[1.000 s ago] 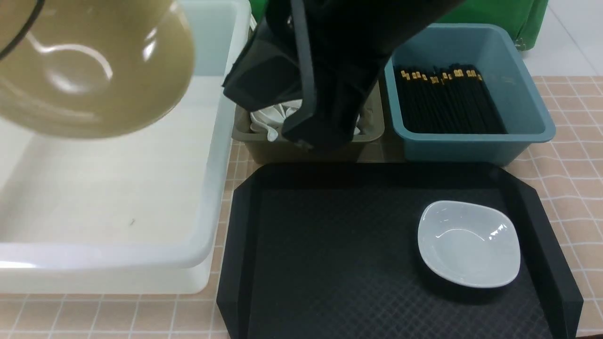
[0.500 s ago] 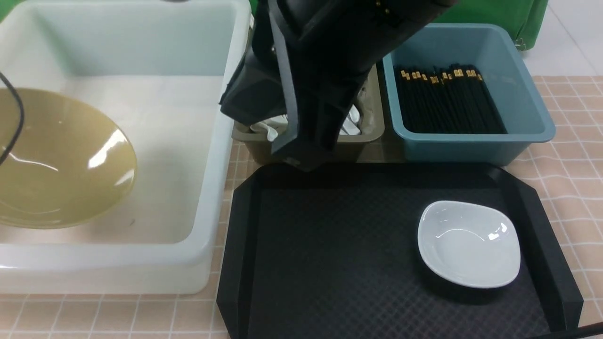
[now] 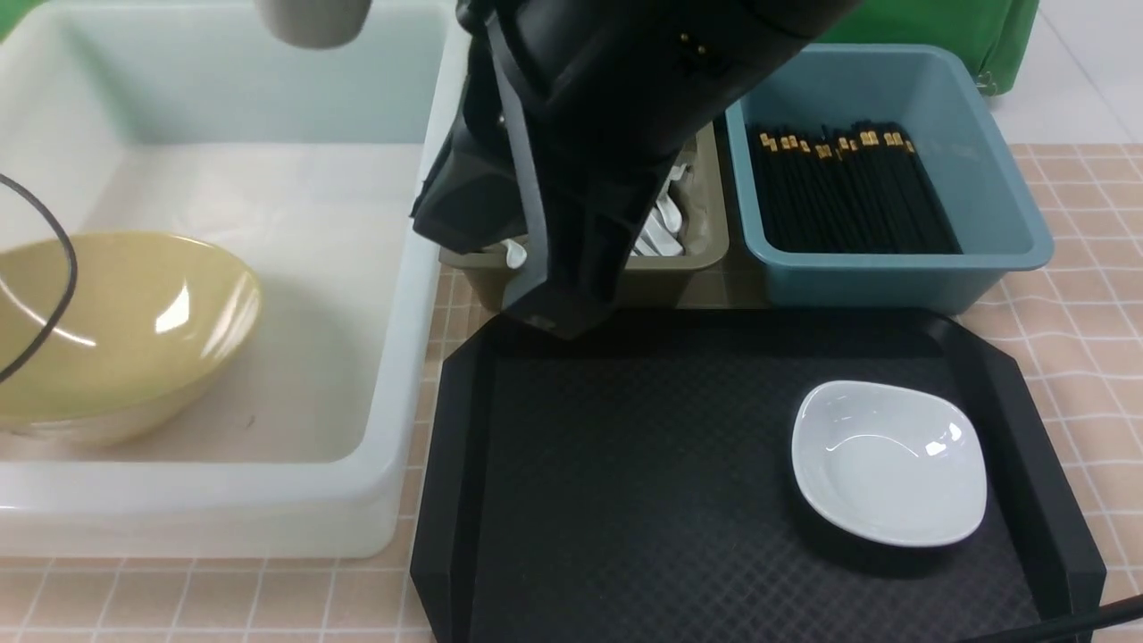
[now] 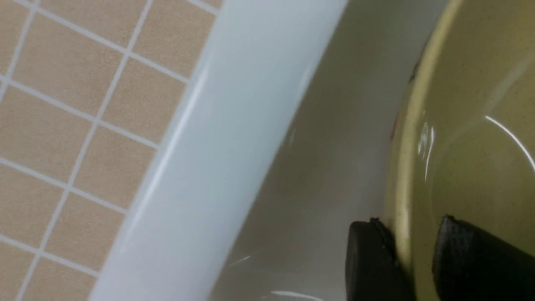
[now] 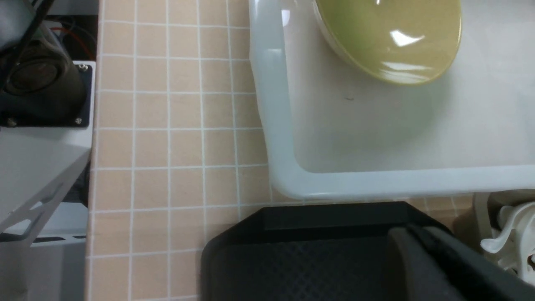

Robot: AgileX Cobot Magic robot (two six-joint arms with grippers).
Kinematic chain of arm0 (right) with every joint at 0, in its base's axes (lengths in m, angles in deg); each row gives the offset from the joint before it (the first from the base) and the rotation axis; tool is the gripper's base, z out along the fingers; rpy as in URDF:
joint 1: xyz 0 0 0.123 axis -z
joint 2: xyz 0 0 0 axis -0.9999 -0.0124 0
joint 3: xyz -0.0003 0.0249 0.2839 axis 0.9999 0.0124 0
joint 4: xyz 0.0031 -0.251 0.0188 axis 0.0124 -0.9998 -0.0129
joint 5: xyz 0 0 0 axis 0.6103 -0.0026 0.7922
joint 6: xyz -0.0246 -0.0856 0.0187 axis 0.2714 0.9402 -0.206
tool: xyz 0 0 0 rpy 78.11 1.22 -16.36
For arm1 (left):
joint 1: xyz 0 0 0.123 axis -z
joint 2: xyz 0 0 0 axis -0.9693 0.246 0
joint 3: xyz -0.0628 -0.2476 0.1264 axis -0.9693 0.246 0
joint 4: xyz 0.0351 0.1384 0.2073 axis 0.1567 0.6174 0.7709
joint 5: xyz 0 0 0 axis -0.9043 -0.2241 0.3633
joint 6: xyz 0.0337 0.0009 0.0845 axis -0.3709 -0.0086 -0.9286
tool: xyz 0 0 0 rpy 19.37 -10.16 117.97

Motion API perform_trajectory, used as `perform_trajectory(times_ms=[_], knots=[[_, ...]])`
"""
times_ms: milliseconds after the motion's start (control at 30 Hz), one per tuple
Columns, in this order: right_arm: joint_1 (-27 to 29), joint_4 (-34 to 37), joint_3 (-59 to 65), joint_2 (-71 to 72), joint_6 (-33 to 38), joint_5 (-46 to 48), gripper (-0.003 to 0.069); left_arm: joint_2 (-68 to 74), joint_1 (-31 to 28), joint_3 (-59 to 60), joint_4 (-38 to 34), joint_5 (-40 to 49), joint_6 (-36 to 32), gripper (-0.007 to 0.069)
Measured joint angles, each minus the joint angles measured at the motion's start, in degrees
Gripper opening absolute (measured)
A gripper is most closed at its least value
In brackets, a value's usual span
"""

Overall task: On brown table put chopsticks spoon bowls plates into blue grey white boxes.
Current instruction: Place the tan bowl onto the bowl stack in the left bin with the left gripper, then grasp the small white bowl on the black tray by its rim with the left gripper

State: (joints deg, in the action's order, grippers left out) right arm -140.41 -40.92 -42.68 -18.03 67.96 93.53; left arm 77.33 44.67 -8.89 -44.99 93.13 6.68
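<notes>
Looking through the front camera, I have the yellow-green bowl (image 3: 116, 330) down inside the white box (image 3: 393, 295), at the box's left end, tipped a little so its opening faces right and toward me. I cannot tell whether its base touches the box floor. In the left wrist view, the left gripper (image 4: 411, 261) straddles the bowl's rim, one black finger (image 4: 370, 259) outside the wall and the other inside, opening to let go of the lip. A thin black cable (image 3: 61, 268) loops in front of the bowl at the left edge.

My right arm fills the top middle of the front view. The right gripper (image 3: 558, 308) hangs over the near edge of the grey box (image 3: 701, 254) and the far rim of the black tray (image 3: 625, 464). I only see a dark slab of it in the right wrist view, so I cannot tell whether its fingers are spread or closed, and I see nothing in them.

White spoons (image 3: 665, 228) lie in the grey box, partly hidden by the arm. Just beside it on the right, the blue box (image 3: 1000, 205) holds a packed row of black chopsticks (image 3: 848, 192) with gold ends. One shallow white dish (image 3: 888, 464) sits upright on the right side of the tray. All of it rests on the tan checked table (image 3: 1089, 295).
</notes>
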Motion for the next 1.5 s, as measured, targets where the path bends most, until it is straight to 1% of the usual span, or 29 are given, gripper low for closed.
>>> perform_trajectory(times_ms=[33, 100, 133, 167, 200, 233, 267, 367, 467, 567, 633, 667, 700, 733, 767, 800, 833, 867, 900, 933, 967, 1067, 1100, 1133, 1167, 1233, 1367, 1400, 1500], knots=[[0.00, 0.00, 0.00, 0.00, 0.04, 0.00, 0.0046, 0.00, 0.00, 0.00, 0.09, 0.34, 0.25, 0.0272], [0.00, 0.00, 0.00, 0.00, 0.12, 0.00, 0.0048, -0.45, 0.00, 0.00, 0.37, 1.08, 0.64, 0.0366], [0.00, 0.00, 0.00, 0.00, 0.19, 0.00, 0.0048, -0.83, 0.00, 0.00, 0.40, 1.16, 0.68, 0.0390], [0.00, 0.00, 0.00, 0.00, 0.19, 0.00, 0.0048, -1.62, 0.00, 0.00, 0.81, 1.25, 0.88, 0.0440], [0.00, 0.00, 0.00, 0.00, 0.19, 0.00, 0.0048, -1.78, 0.00, 0.00, 0.88, 1.25, 0.93, 0.0447], [0.00, 0.00, 0.00, 0.00, 0.47, 0.00, 0.0048, -3.42, 0.00, -0.15, 1.41, 1.34, 1.03, 0.0497], [0.00, 0.00, 0.00, 0.00, 0.62, 0.00, 0.0048, -4.58, 0.00, -0.53, 1.96, 1.57, 1.17, 0.0518], [0.00, -0.05, 0.00, 0.00, 1.06, 0.00, 0.0048, -8.34, 0.00, -2.59, 3.47, 2.44, 2.22, 0.0547], [0.00, -0.60, 0.00, 0.00, 1.06, 0.00, 0.0048, -11.48, 0.00, -5.78, 4.12, 3.75, 3.30, 0.0550], [0.00, -3.57, 0.00, 0.00, 0.75, 0.00, 0.0048, -15.47, 0.44, -10.16, 1.66, 6.80, 5.19, 0.0550], [0.05, -6.25, 0.00, 0.00, -1.00, 0.00, 0.0048, -18.09, 2.36, -12.05, -1.27, 8.13, 5.28, 0.0549], [0.17, -7.74, 0.00, 0.00, -2.48, 0.00, 0.0048, -19.28, 4.35, -12.71, -3.09, 8.53, 4.92, 0.0549], [0.60, -9.46, 0.00, 0.00, -4.32, 0.00, 0.0048, -20.31, 7.61, -13.07, -5.32, 8.88, 4.22, 0.0547], [0.73, -9.72, 0.00, 0.00, -5.17, 0.00, 0.0048, -20.64, 8.91, -13.14, -5.66, 9.02, 4.01, 0.0547], [1.74, -10.99, 0.00, 0.00, -7.64, 0.00, 0.0048, -21.34, 13.27, -13.19, -7.71, 9.48, 2.94, 0.0544], [2.12, -11.47, 0.00, 0.00, -8.40, 0.00, 0.0048, -21.45, 14.86, -13.19, -8.11, 9.82, 2.53, 0.0542], [4.06, -11.99, 0.69, 0.51, -11.43, -0.12, 0.0048, -21.16, 22.63, -13.19, -8.84, 10.72, 2.05, 0.0531], [4.60, -12.15, 0.90, 0.61, -11.71, -0.25, 0.0048, -21.16, 23.51, -13.19, -8.84, 10.93, 1.93, 0.0528], [6.81, -12.45, 3.74, 2.18, -13.55, -0.37, 0.0048, -20.04, 30.66, -13.19, -8.05, 11.66, 1.92, 0.0512], [7.10, -12.45, 3.74, 2.18, -13.71, -0.44, 0.0048, -19.67, 31.54, -13.19, -7.85, 11.75, 1.92, 0.0510], [9.08, -12.65, 7.27, 4.14, -14.67, -0.56, 0.0048, -18.38, 37.52, -13.19, -6.17, 12.06, 2.26, 0.0500], [13.59, -12.86, 18.07, 10.52, -16.94, -0.65, 0.0048, -13.88, 50.03, -13.19, -2.06, 11.73, 4.64, 0.0487], [15.13, -12.86, 20.97, 12.42, -17.40, -0.65, 0.0048, -12.62, 52.82, -13.19, -1.31, 10.92, 5.40, 0.0485], [15.42, -12.86, 21.70, 12.91, -17.77, -0.65, 0.0048, -11.95, 54.14, -13.19, -0.98, 10.51, 5.83, 0.0485], [18.08, -13.00, 27.89, 17.61, -18.91, -0.56, 0.0048, -9.25, 59.09, -13.19, -0.18, 8.60, 6.73, 0.0475], [20.34, -13.12, 33.43, 22.83, -19.86, -0.51, 0.0048, -5.71, 64.52, -13.19, -0.11, 4.67, 7.12, 0.0474], [23.26, -13.18, 41.02, 32.35, -20.66, -0.44, 0.0048, -0.26, 71.25, -13.19, -0.42, -1.08, 7.28, 0.0474], [24.18, -13.29, 43.76, 36.70, -21.18, -0.30, 0.0048, 2.73, 73.99, -13.80, -0.53, -3.85, 7.46, 0.0474], [24.91, -13.29, 47.39, 43.07, -21.43, -0.07, 0.0048, 8.46, 77.27, -16.71, -0.71, -5.96, 7.48, 0.0474]])
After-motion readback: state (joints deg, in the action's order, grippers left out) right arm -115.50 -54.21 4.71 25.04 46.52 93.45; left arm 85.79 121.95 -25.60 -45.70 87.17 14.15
